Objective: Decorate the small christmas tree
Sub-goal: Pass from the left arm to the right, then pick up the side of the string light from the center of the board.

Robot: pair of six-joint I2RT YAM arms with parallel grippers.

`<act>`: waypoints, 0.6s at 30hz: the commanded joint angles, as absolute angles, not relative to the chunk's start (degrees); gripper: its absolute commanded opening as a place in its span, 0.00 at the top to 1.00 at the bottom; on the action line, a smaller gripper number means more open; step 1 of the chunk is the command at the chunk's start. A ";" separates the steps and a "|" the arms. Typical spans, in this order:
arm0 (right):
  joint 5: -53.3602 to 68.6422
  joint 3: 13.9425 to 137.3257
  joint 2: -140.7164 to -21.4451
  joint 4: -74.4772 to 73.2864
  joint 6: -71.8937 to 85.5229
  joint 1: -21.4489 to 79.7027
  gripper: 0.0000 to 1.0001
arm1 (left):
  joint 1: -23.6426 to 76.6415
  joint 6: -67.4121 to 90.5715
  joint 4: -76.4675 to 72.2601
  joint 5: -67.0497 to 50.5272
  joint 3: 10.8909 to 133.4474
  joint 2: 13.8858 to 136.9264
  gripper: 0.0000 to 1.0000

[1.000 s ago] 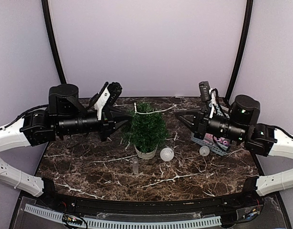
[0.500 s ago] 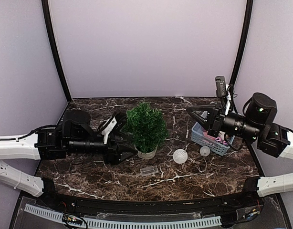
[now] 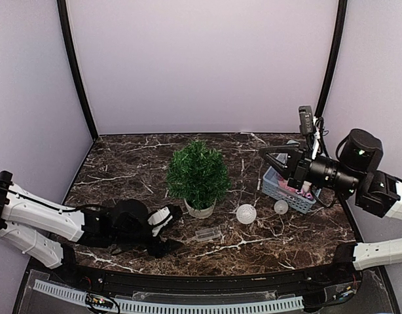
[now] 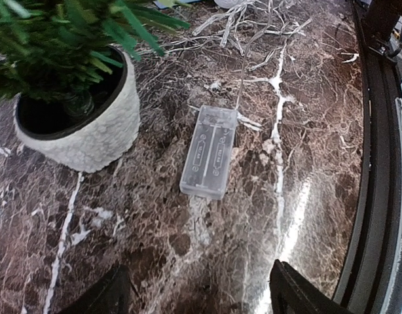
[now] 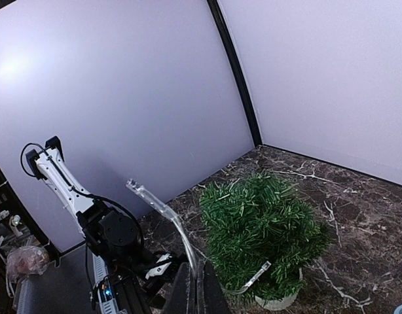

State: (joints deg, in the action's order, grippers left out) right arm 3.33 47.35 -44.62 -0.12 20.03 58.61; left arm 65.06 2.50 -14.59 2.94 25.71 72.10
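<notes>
At the near-left of the dark marble-patterned counter, the left tool lies low with its fingers spread wide and nothing between them. At its 12 o'clock in the wrist view, close ahead but untouched, the clear oblong plastic battery box lies flat, with thin clear wires running off its far end. At 10 o'clock from the box stands the white pebbled round pot of the small bushy dark-green artificial christmas tree, upright at the counter's middle. The right tool hovers at the tree's 3 o'clock, pressed together, and appears to pinch a clear stiff strand that arcs up toward 11 o'clock in its own view. The step looks like dressing the tree with this wired string. To do it well, the right tool should probably carry the strand over the crown and let it settle into the branches. It should keep slack toward the box so the light pot is not dragged or tipped, while the left tool steadies the box or pot. Counted: one tree, one pot, one battery box, two frosted translucent balls at the pot's 3 o'clock, and one blue slatted plastic basket beyond them. The basket's pink contents are too hidden to count.
</notes>
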 commanded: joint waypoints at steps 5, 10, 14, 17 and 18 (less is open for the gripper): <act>2.81 46.77 -42.96 3.40 20.04 58.88 1.00 | 65.39 -4.37 -26.26 1.51 33.05 87.62 0.23; 2.83 46.35 -42.01 4.01 20.14 58.83 1.00 | 65.32 -6.08 -29.16 2.21 35.73 94.53 0.22; 2.51 45.97 -41.51 4.52 20.19 58.82 1.00 | 64.86 -5.83 -30.81 3.10 36.91 97.78 0.22; 2.33 45.97 -41.35 4.74 20.00 58.81 1.00 | 63.71 -5.32 -32.43 2.53 36.32 98.82 0.21; 2.21 46.01 -41.39 4.68 19.88 58.80 1.00 | 63.45 -5.35 -32.92 2.02 36.27 98.93 0.21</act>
